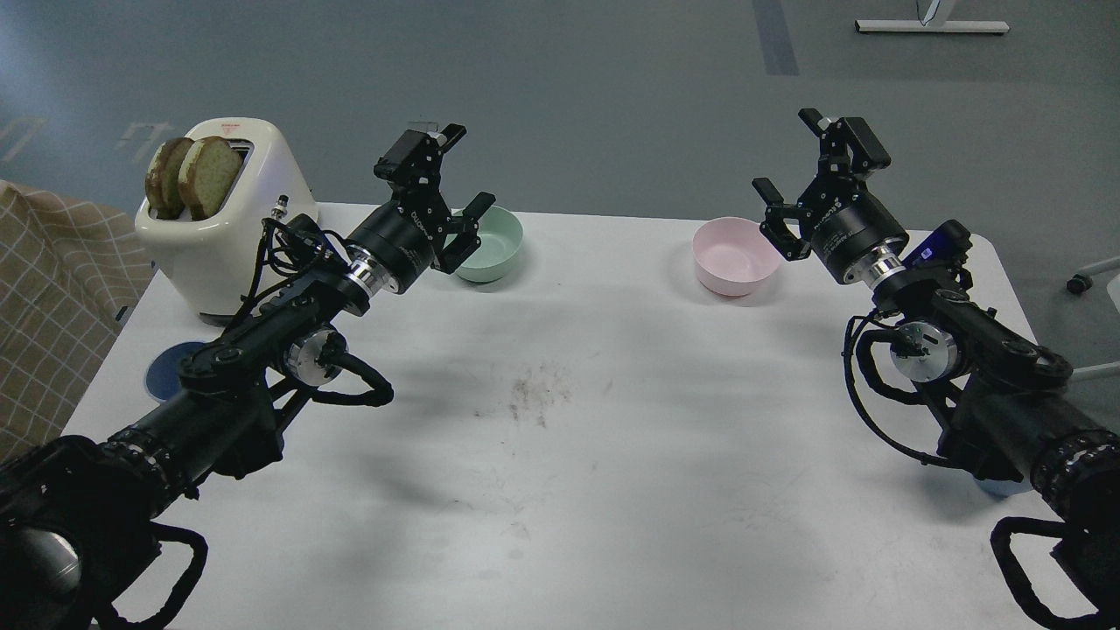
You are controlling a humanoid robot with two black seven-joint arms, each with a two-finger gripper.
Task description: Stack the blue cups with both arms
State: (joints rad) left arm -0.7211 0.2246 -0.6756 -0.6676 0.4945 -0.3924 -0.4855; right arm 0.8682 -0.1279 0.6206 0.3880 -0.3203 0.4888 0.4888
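Observation:
The slate blue cup (164, 374) stands near the table's left edge, partly hidden behind my left arm. Only a sliver of the paler blue cup (998, 485) shows at the right edge, under my right arm. My left gripper (452, 178) is open and empty, held in the air just left of the mint-green bowl (500, 243), far from the slate cup. My right gripper (809, 168) is open and empty, raised just right of the pink bowl (731, 255), far from the paler cup.
A cream toaster (223, 241) with two bread slices stands at the back left of the white table (569, 455). A checked cloth (44, 297) hangs beyond the left edge. Dark smudges mark the table's middle.

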